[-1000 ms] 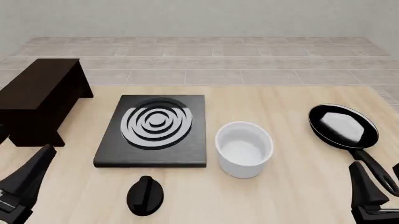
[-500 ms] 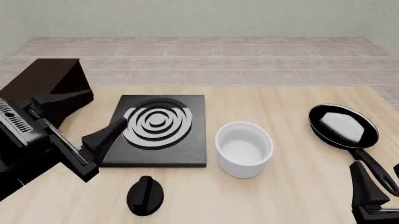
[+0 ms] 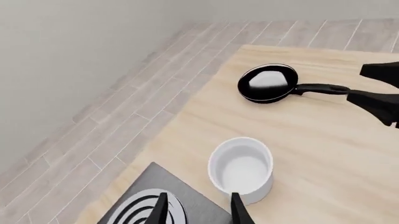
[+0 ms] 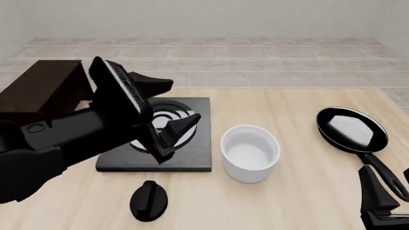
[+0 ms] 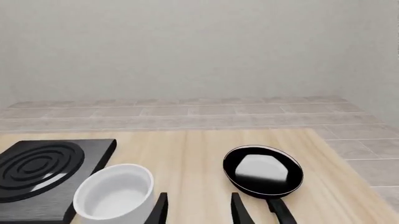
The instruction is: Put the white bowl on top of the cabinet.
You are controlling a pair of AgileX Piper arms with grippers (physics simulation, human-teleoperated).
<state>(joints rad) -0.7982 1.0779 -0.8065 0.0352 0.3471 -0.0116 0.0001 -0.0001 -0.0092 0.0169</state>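
On the wooden table [image 4: 300, 201], the white bowl [image 4: 250, 152] stands upright between the stove plate [image 4: 191, 155] and the frying pan [image 4: 351, 128], with nothing holding it. Over the stove plate, the left gripper [image 4: 172, 136] has its fingers apart and empty, just beside the bowl. At the far left stands the cabinet [image 4: 38, 91]. Low at the near right edge, the right gripper [image 5: 195, 208] is also spread and empty.

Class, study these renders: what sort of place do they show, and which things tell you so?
Likely a simulated kitchen worktop: a black stove plate with silver rings, a frying pan and a white bowl sit on a pale wooden table by a tiled floor.
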